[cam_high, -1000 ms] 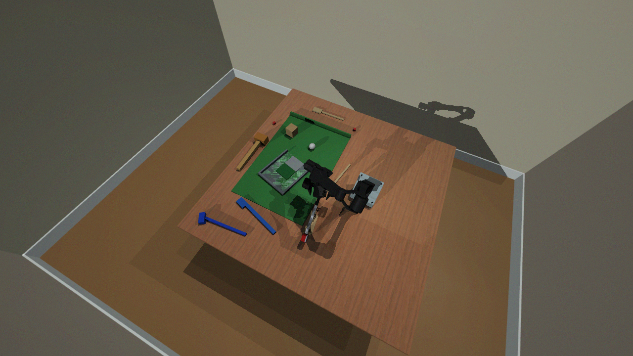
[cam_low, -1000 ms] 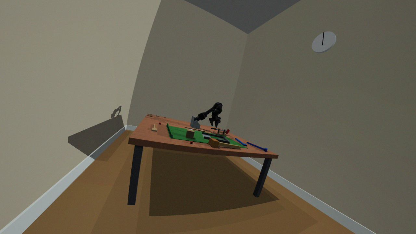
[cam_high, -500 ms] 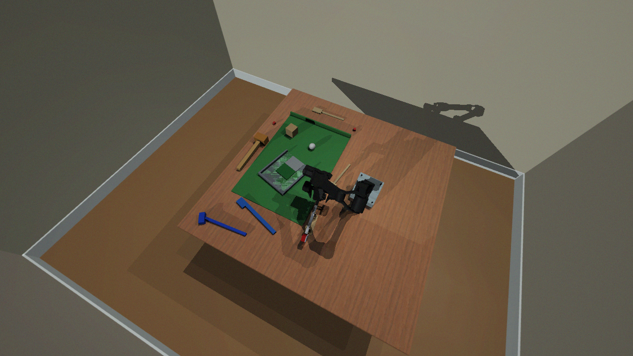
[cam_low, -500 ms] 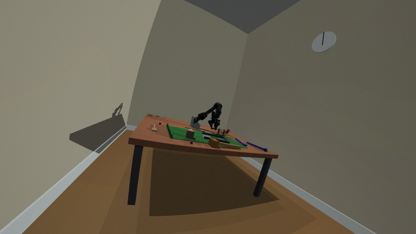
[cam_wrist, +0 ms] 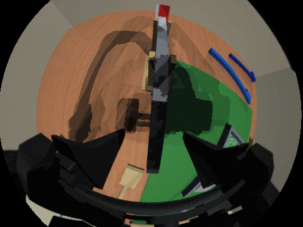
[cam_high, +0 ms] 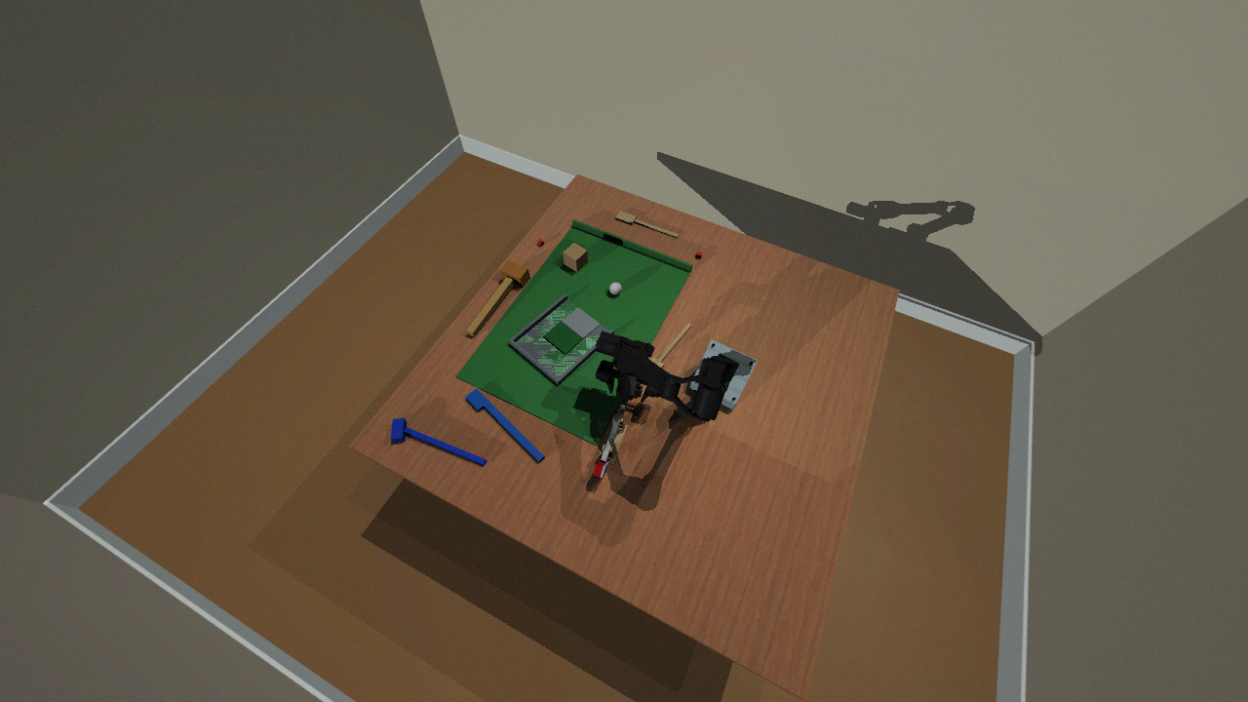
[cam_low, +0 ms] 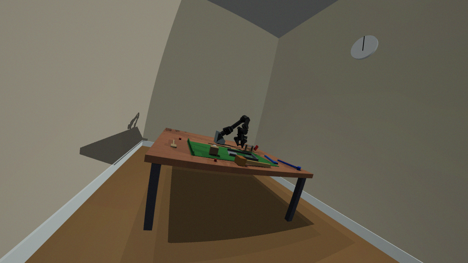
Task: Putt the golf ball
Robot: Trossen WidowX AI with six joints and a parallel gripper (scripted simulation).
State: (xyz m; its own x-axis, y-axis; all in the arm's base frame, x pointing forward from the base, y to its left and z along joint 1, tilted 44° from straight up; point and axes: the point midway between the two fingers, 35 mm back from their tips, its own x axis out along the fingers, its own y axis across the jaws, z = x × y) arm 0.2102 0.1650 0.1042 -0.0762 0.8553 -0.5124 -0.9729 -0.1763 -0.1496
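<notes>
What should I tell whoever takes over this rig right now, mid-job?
Gripper: open, holding nothing, poised above the red putter's shaft, fingers on either side of it.
Red putter: propped up in a wooden stand at the near edge of the green mat, red head out over the bare table.
Golf ball: on the mat, beyond the ramp and raised green.
Done: approach and line-up only.
Left: descend, close on the shaft, lift, putt the ball up the ramp.

So the red putter (cam_wrist: 158, 88) is propped up in a wooden stand at the mat's edge, red head (cam_high: 599, 469) pointing away from me. White golf ball (cam_high: 615, 287) sits on the green mat (cam_high: 628, 300), just past the ramp (cam_high: 577, 324).
</notes>
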